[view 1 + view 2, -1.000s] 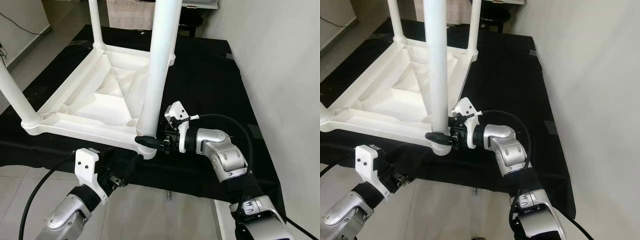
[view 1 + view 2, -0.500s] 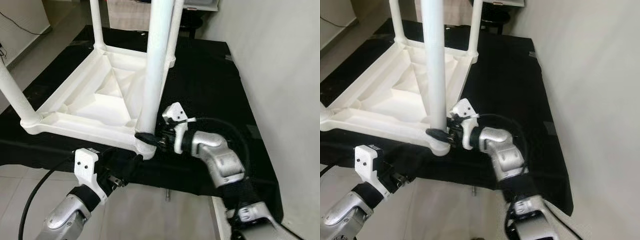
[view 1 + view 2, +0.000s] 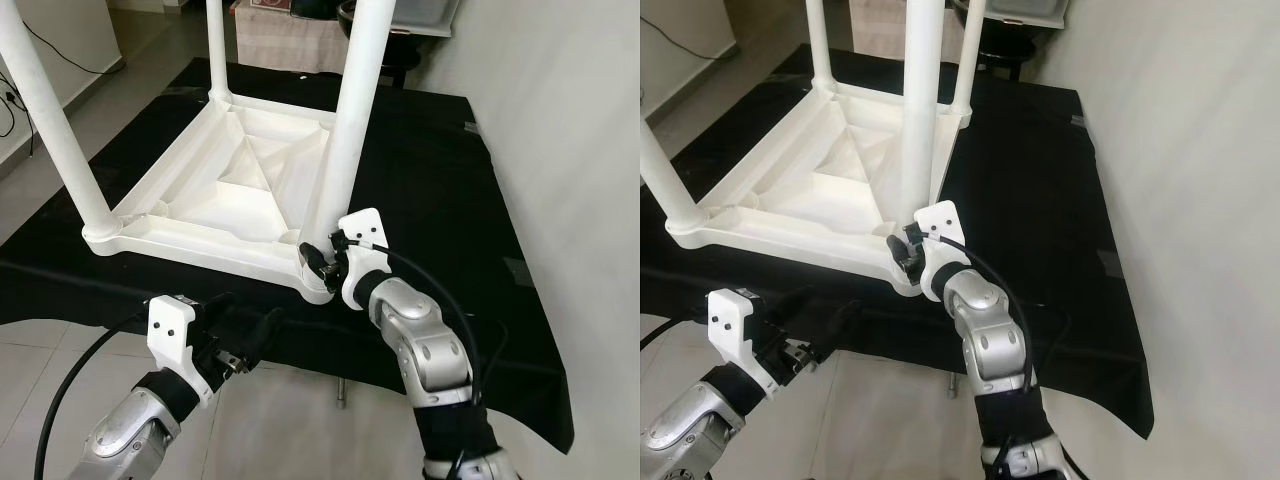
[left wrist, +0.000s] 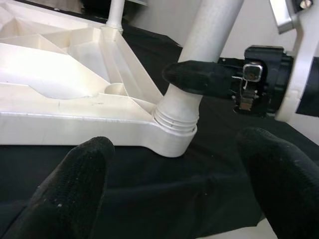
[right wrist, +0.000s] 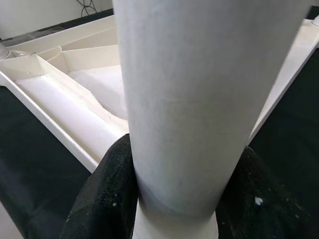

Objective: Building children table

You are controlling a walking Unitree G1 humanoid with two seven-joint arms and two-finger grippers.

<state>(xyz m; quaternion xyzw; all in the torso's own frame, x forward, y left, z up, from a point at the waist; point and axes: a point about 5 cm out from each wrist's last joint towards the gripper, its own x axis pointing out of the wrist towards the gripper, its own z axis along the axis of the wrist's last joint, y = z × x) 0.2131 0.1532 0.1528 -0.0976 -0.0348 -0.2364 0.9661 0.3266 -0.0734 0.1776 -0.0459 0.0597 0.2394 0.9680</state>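
The white children's table (image 3: 215,195) lies upside down on a black cloth (image 3: 440,170) spread over a work table, its underside ribs facing up. Going left to right: at the near-left corner of the tabletop one leg (image 3: 60,130) stands upright in its socket; at the far-left corner another leg (image 3: 214,50) stands seated too. A third leg (image 3: 970,55) rises at the far-right corner. The left gripper (image 4: 174,194) hovers low at the near edge of the cloth, just short of the table's near-right corner, its two fingers (image 4: 65,189) spread wide with nothing between them. At that near-right corner the fourth leg (image 3: 345,130) stands in its threaded socket (image 4: 175,122), and the right gripper (image 3: 318,260) is clamped around the leg's base just above the collar, one finger (image 5: 107,194) on each side of the tube.

All four legs appear to be in place, so the build looks nearly finished. What seems left is seating this last leg fully, then turning the table upright.
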